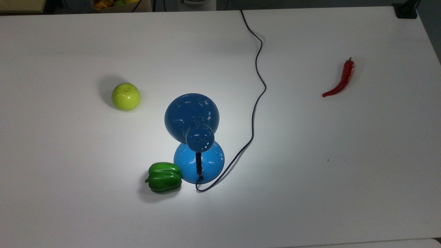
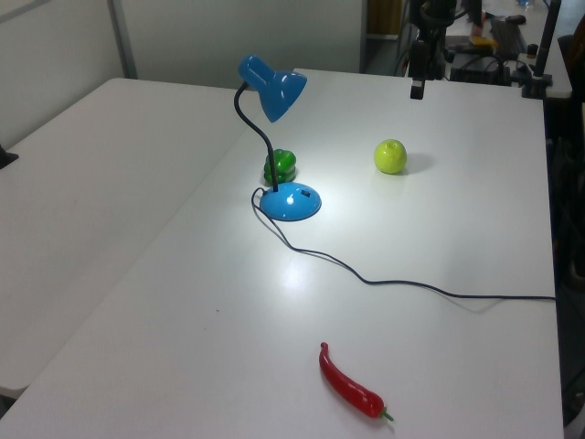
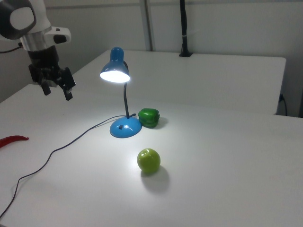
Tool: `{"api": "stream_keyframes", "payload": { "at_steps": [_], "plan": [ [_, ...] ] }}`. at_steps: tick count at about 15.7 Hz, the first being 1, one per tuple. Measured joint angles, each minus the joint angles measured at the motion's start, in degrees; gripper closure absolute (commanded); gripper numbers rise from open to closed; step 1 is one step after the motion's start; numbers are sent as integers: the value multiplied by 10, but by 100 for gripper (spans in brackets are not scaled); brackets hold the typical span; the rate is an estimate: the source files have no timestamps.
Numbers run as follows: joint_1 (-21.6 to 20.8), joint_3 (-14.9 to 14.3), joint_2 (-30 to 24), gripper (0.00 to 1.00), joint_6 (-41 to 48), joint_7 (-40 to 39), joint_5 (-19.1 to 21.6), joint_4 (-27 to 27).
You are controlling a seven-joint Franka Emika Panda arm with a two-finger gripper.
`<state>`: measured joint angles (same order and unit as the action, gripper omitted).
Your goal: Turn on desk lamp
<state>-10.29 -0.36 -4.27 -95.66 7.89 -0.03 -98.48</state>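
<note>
The blue desk lamp stands mid-table on its round base, with a black neck and a cord trailing to the top view's upper edge. Its dome shade glows white underneath, and a bright pool of light lies on the table around the base. My gripper hangs open and empty in the air, well off to the right view's left of the lamp, above the table. In the left view the gripper is at the far end of the table, beyond the lamp shade.
A green apple sits to the top view's left of the shade. A green bell pepper touches the base's left side. A red chili lies far right. The white table has open room on both sides.
</note>
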Motion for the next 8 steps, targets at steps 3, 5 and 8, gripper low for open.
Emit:
{"api": "stream_keyframes", "payload": {
  "at_steps": [3, 5, 8],
  "plan": [
    [4, -2, 6, 0, -31, -46, 0, 0],
    [5, -9, 10, 0, -42, -80, 0, 0],
    [6, -16, 10, 0, -43, -96, 0, 1]
  ]
}}
